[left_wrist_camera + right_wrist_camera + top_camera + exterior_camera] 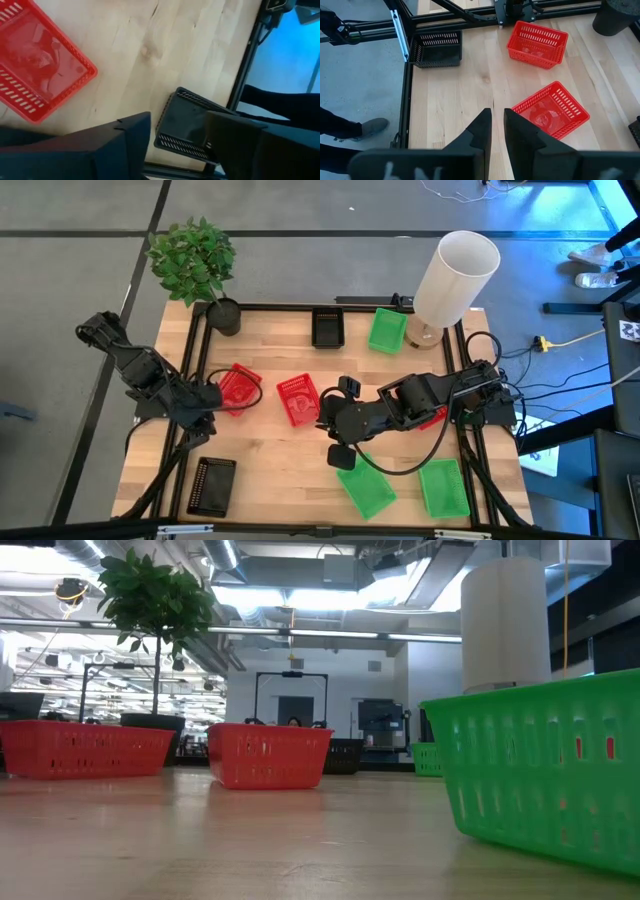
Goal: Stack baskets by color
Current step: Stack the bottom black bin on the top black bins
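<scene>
Green basket nearest: light, stiff mesh, pinch its rim. My left claw wide, empty; right claw narrow, empty.

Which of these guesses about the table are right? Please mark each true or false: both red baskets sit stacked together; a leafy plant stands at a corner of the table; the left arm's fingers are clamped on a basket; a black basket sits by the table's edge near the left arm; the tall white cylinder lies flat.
1. The two red baskets are stacked. False: one red basket and the other red basket sit apart on the wood.
2. A leafy plant stands at a table corner. True.
3. The left gripper has its fingers clamped on a basket. False: its fingers stand open, nothing between them.
4. A black basket sits near the table's edge by the left arm. True.
5. The white cylinder lies flat. False: it stands upright.
</scene>
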{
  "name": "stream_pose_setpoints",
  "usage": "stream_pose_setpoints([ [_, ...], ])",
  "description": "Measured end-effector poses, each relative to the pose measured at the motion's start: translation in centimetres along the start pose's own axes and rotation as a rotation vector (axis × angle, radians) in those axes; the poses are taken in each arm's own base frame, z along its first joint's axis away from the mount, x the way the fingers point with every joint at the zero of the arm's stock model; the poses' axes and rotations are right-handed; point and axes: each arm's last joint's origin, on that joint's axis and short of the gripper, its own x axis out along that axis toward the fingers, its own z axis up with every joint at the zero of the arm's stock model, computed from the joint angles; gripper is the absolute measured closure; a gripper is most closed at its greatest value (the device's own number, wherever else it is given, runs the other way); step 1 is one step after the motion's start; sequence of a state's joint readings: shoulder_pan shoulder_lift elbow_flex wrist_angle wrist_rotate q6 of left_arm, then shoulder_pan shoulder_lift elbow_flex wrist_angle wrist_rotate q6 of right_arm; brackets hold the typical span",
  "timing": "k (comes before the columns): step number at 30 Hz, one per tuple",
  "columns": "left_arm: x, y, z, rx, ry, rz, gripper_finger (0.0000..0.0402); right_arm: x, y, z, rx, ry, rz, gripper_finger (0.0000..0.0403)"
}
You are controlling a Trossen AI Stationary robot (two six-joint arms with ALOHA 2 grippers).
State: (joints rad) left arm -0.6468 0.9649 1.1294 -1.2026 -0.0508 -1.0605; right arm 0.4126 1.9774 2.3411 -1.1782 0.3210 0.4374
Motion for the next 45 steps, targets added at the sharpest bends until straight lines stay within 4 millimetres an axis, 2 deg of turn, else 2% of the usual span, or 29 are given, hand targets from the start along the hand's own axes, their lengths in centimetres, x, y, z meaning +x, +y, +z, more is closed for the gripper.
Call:
stream_pose_setpoints([
  [3,0.9,-0.7,-0.3,0.107,0.004,-0.026,0.0199,0.0,0.0,0.0,0.0,0.0,0.001,0.0352],
  [7,2.6,-1.5,-1.1,0.227,0.023,-0.046,0.0198,0.0,0.0,0.0,0.0,0.0,0.0,0.0352],
  [15,6.2,-1.4,-3.2,0.31,0.052,-0.03,0.0199,0.0,0.0,0.0,0.0,0.0,0.0,0.0352],
  [25,10.5,0.3,-5.8,0.394,0.056,-0.039,0.02,0.0,0.0,0.0,0.0,0.0,0.0,0.0352],
  [45,15.4,3.6,-7.6,0.383,-0.005,-0.07,0.02,0.0,0.0,0.0,0.0,-0.001,0.001,0.0352],
])
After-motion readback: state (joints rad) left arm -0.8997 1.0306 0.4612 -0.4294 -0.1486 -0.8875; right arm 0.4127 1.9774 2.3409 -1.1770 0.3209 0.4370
